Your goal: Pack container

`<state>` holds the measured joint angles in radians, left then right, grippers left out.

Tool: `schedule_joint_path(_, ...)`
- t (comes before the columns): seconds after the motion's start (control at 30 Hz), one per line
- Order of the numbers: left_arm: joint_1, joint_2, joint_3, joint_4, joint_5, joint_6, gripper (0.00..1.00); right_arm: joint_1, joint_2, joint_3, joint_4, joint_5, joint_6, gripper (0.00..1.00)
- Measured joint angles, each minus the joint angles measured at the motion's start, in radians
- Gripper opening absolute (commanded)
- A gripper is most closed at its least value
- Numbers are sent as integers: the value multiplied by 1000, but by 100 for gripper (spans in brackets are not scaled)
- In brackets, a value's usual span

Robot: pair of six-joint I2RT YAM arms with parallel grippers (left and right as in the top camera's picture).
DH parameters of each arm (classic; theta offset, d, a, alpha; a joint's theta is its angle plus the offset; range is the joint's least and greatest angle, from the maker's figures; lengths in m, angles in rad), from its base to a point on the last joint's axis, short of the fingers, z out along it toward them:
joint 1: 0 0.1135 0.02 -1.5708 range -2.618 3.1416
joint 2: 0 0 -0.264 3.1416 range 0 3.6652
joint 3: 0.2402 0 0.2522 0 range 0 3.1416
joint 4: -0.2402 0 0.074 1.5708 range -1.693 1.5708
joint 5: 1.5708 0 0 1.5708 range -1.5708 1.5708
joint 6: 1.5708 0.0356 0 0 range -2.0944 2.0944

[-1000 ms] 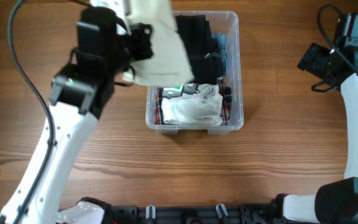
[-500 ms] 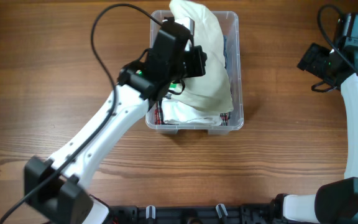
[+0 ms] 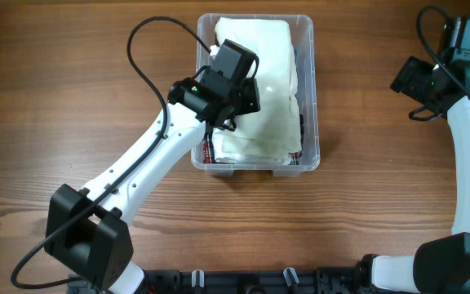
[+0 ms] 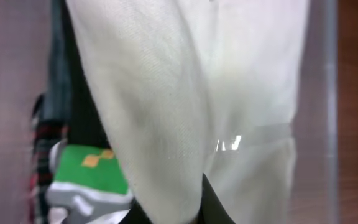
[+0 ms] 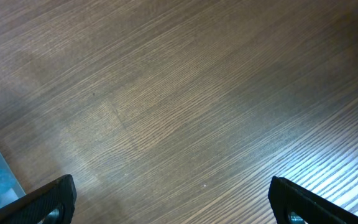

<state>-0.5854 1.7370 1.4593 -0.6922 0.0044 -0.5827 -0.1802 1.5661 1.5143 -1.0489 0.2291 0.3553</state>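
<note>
The clear container [image 3: 310, 49] stands at the table's far middle. A cream cloth [image 3: 263, 90] lies spread along it and covers most of what is inside. My left gripper [image 3: 243, 96] reaches in from the left and is shut on this cloth. In the left wrist view the dark fingertips [image 4: 213, 205] pinch a fold of the cream cloth [image 4: 185, 93], with the container wall [image 4: 322, 93] at the right. My right gripper [image 3: 419, 82] hovers far right over bare wood. It is open [image 5: 173, 202] with nothing between its fingers.
Under the cream cloth, a red plaid fabric [image 3: 210, 151] shows at the container's near left corner. Dark clothing [image 4: 73, 93] and a green-and-white packet [image 4: 89, 168] show beside the cloth in the left wrist view. Wooden table [image 3: 382, 212] surrounds the container.
My left arm carried the cream cloth from the container's left side over it and lowered it inside. The cloth now lies flat over the contents. The right arm has not moved.
</note>
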Motion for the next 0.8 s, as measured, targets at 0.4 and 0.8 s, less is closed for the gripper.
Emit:
schedule_joint_path(0.4, 0, 0, 0, -119, -76, 8, 90, 0, 0, 0, 0, 0, 0, 100)
schedule_joint_path(0.8, -8, -129, 84, 48, -221, 74, 4, 0, 0, 0, 0, 0, 0, 100)
